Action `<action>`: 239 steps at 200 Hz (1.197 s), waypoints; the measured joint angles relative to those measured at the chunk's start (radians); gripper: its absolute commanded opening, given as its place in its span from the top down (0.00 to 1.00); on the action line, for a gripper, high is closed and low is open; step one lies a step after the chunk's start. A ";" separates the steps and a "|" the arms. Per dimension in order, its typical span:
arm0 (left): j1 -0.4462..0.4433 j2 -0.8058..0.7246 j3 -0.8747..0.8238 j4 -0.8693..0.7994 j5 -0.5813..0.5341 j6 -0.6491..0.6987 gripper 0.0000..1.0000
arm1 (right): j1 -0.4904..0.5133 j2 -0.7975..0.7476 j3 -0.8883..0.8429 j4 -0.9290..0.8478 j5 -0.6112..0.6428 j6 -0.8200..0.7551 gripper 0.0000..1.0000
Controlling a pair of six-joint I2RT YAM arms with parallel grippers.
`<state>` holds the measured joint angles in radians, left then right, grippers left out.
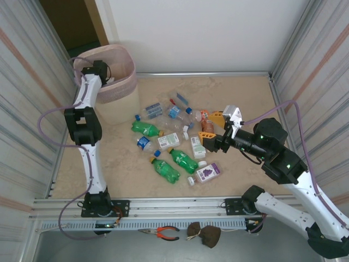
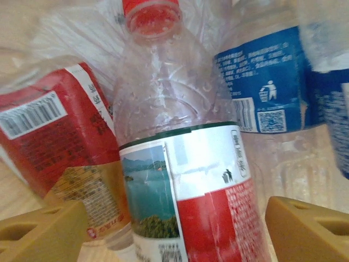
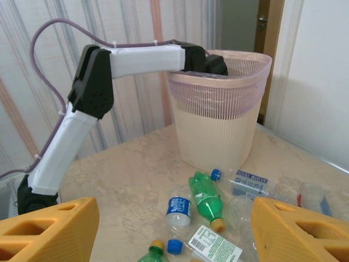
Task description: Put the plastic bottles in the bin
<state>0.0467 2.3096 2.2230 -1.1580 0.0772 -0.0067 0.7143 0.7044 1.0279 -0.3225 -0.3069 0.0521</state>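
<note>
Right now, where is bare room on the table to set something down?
Bare table lies in the far right corner and on the left, between the left arm and the bottles. The centre is crowded.

- A beige, marbled tabletop (image 1: 109, 164) lies under soft, even light, and the shadows on it are faint.
- A plain white wall (image 1: 207, 33) rises along its far edge, with a thin metal strip (image 1: 202, 73) at its foot.
- A striped left panel (image 1: 24, 76) and a striped right panel (image 1: 322, 60), pale grey with faint pink bands, close the side edges.
- Beyond the far left corner a dark doorway (image 1: 68, 22) opens, framed in brown wood.
- An aluminium rail (image 1: 174, 206) runs along the near edge.
</note>
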 measured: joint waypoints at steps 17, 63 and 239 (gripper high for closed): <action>0.000 0.000 0.038 -0.011 0.004 0.006 0.03 | 0.000 0.000 0.000 0.000 0.000 0.000 0.27; -0.001 -0.036 0.086 -0.026 0.013 0.007 0.03 | 0.000 0.000 0.000 0.000 0.000 0.000 0.27; -0.003 -0.526 -0.022 0.156 0.230 -0.035 0.06 | 0.000 0.075 0.022 -0.066 0.104 0.001 0.27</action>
<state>0.0437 1.7840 2.2009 -1.0016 0.3069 -0.0414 0.7143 0.7795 1.0500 -0.3882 -0.2031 0.0532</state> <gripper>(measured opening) 0.944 0.729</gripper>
